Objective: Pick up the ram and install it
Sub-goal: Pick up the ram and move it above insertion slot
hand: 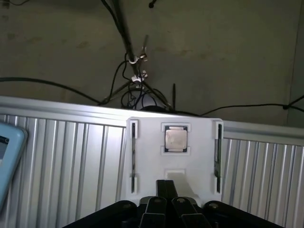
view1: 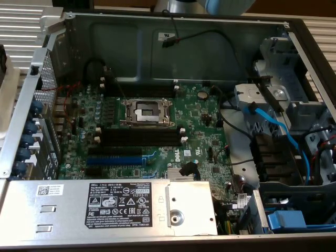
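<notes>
black gripper (hand: 166, 186) hangs near the white plastic holder tray (hand: 194, 142), jaws pressed together and empty, while the thin dark-green ram stick (hand: 218, 154) sits edge-up in a side groove; coming down unopened could knock it askew.

Worktop (hand: 71, 161): ribbed silver metal sheet, grooves parallel. Similar ribbing at far corners in exterior view (view1: 21, 23).
Rail (hand: 57, 107): plain pale metal band along worktop's far edge.
Grey-brown surface (hand: 228, 52): lay beyond rail, matte w/ faint stains. Wall or floor, couldn't tell.
Leads (hand: 124, 33): thin black cables crossed that surface, bunched at one knot w/ white clips.
Tan strip (view1: 326, 68): flat, along exterior view's top edge.
Light: dim on grey-brown area, brighter on worktop, soft glare on ribs.
</notes>
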### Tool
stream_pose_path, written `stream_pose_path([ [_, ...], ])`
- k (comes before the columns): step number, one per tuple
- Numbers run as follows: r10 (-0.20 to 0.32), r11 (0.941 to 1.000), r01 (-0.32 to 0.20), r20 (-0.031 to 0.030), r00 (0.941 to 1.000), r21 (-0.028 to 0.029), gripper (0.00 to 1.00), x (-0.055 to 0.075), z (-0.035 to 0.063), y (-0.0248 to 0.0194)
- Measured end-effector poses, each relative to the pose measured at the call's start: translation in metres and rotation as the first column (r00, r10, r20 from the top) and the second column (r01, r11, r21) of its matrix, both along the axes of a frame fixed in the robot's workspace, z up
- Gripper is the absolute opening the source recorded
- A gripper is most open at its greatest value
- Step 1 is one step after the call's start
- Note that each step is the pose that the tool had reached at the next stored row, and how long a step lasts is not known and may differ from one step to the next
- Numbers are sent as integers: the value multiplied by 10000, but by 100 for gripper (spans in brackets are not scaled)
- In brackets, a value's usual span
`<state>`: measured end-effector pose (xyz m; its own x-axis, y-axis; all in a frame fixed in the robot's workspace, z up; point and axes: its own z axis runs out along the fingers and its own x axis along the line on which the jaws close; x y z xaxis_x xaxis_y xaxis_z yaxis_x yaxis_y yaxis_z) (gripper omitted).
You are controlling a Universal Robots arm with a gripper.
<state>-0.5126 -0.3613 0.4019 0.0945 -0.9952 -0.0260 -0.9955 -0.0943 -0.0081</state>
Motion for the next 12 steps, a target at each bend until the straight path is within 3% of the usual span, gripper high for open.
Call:
stream_pose_path([
  [2,50,10000,-50,-1,10000,0,10,0,0,-22],
  [7,79,10000,-79,2,10000,0,10,0,0,-23],
  [12,112,9999,-112,1,9999,9,10,0,-1,-83],
])
